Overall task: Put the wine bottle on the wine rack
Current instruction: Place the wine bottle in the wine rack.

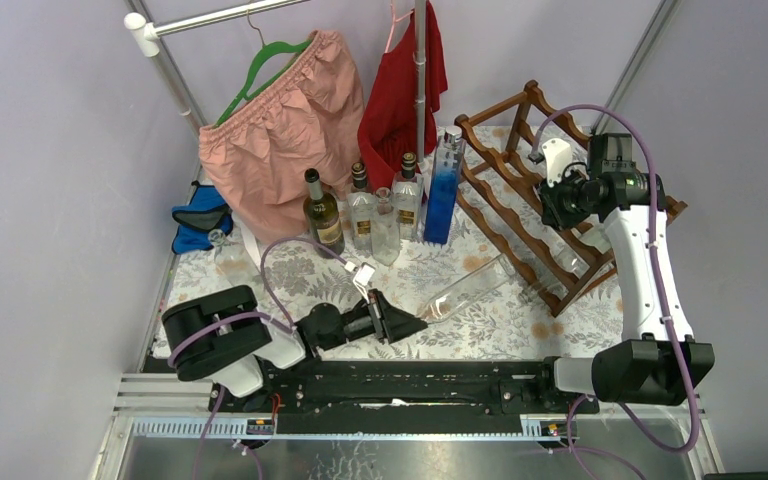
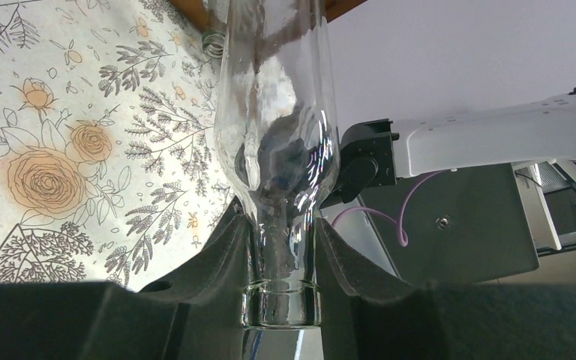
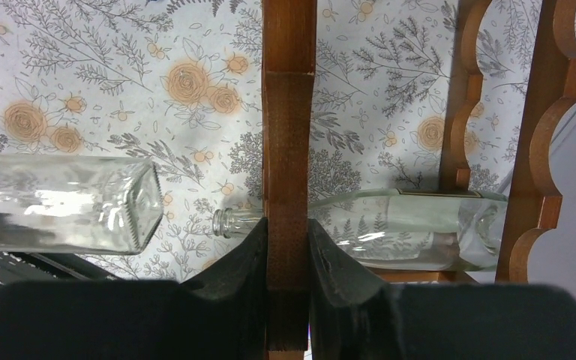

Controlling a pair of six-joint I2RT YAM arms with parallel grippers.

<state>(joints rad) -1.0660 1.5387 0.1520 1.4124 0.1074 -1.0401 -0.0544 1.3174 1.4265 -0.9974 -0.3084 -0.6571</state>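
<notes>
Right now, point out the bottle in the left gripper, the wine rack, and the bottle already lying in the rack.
held wine bottle [image 2: 277, 135], left wrist view, on its glass body
wine rack [image 3: 289, 135], right wrist view, on the upright post
second bottle [image 3: 412, 225], right wrist view, on its body

Five upright bottles [image 1: 323, 212], two clear bottles [image 1: 465, 290] lying down, one wine rack [image 3: 287, 135], two hung garments [image 1: 280, 130]

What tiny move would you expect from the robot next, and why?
Probably the left gripper, shut on the neck of the clear bottle, should lift and ease it toward a free cradle of the wine rack. Its base lies just short of the rack, which the right gripper clamps by a rail.
</notes>
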